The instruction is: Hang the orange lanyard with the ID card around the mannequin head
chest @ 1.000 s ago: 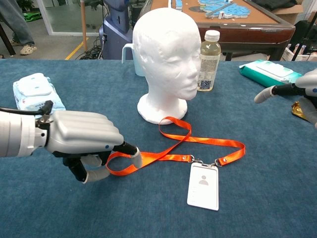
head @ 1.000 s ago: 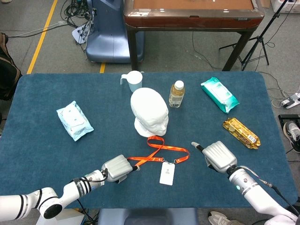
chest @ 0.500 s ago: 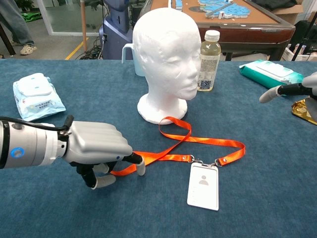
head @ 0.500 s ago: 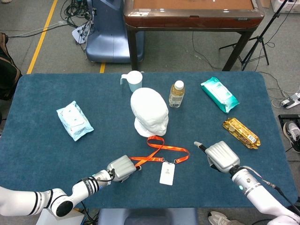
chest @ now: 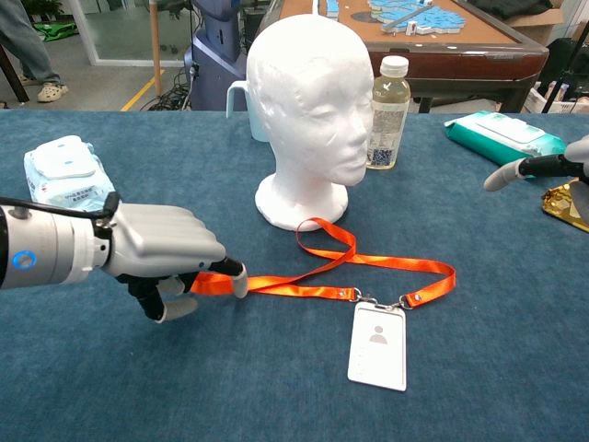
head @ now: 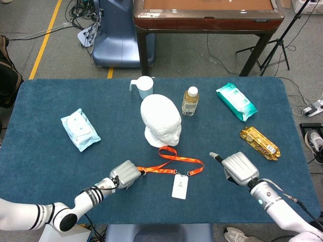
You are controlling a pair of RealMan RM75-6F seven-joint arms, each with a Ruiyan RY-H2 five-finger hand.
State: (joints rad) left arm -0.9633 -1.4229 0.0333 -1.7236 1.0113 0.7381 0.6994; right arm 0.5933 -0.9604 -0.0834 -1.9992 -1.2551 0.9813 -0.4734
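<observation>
Since the earlier frames the left robot hand (chest: 166, 253) has drawn back toward the tabletop's left side, pulling the near loop of the orange lanyard (chest: 368, 262) taut into a flat strap; the right robot hand (head: 237, 167) has barely shifted.

Left robot hand: fingers curled around the strap end, holding the lanyard low over the blue tabletop (head: 45, 166). Right robot hand: holds nothing, one finger extended forward; how the rest of its fingers lie cannot be told.

Lanyard position: lying on the tabletop in front of the white mannequin head (chest: 308, 115), one crossed loop touching or just beside the head's base. The ID card (chest: 377, 345) lies flat, clipped at the lanyard's near end, apart from both hands.

Step in hand, as judged: securing the strap before lifting; hanging has not begun. The next move calls for raising the strap clear of the tabletop, spreading the loop open, likely with the right hand's help, and carrying it above the head's crown before lowering.
</observation>
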